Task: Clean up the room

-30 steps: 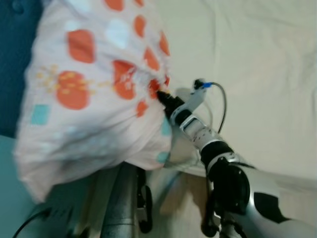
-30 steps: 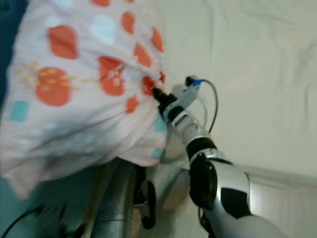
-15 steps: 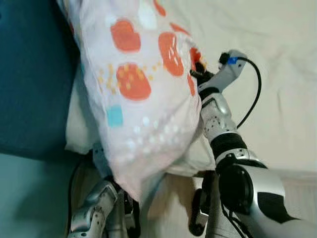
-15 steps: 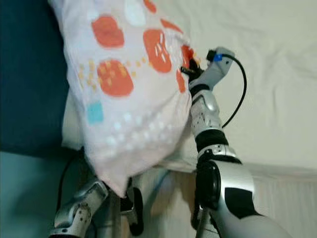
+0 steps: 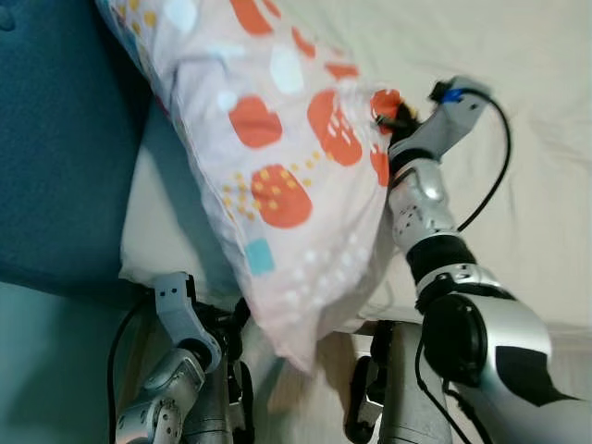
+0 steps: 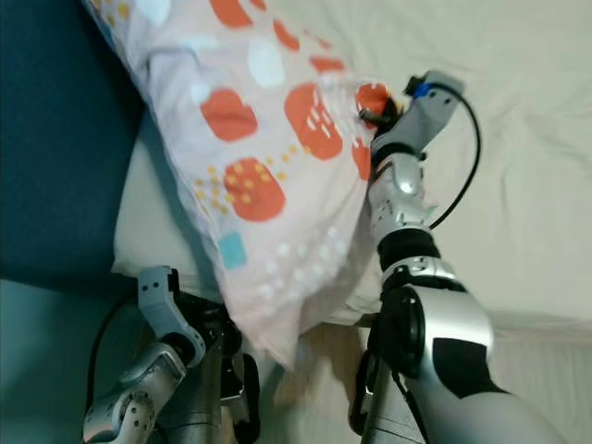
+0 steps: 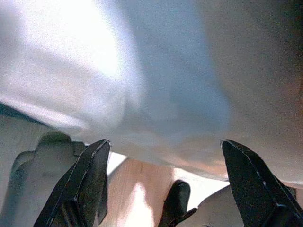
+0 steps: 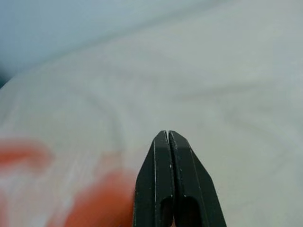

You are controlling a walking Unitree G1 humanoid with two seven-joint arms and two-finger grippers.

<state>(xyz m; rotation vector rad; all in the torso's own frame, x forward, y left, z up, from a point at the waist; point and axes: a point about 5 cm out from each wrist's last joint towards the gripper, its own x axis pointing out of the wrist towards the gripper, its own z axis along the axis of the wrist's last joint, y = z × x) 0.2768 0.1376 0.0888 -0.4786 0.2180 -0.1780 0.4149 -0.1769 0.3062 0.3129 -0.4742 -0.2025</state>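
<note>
The pillow (image 5: 277, 176) runs from the upper left of the left eye view down to lower centre. It lies over the cream bed sheet (image 5: 518, 55), beside the blue headboard (image 5: 55, 139) at the left edge, with its lower corner hanging past the mattress edge.

The right gripper (image 5: 393, 118) sits right of centre near the top of that view. Its fingers are pressed together on a fold of the pillow's printed cover; in the right wrist view the two black fingertips (image 8: 168, 156) meet with no gap, red-spotted fabric just beside them. Treat this as a thin pinch on cloth, not a grip on the filling.

The left gripper (image 5: 199, 324) is at the lower left, to the left of the hanging corner. In the left wrist view its fingers (image 7: 90, 175) are spread wide and hold nothing, with pale fabric above them.

To do this step well:
- Keep the right pinch tight. A sudden pull could slide the cover out.
- Bring the left gripper up under the sagging corner to carry its weight.
- Move both arms together toward the headboard so the pillow lands flat.
</note>
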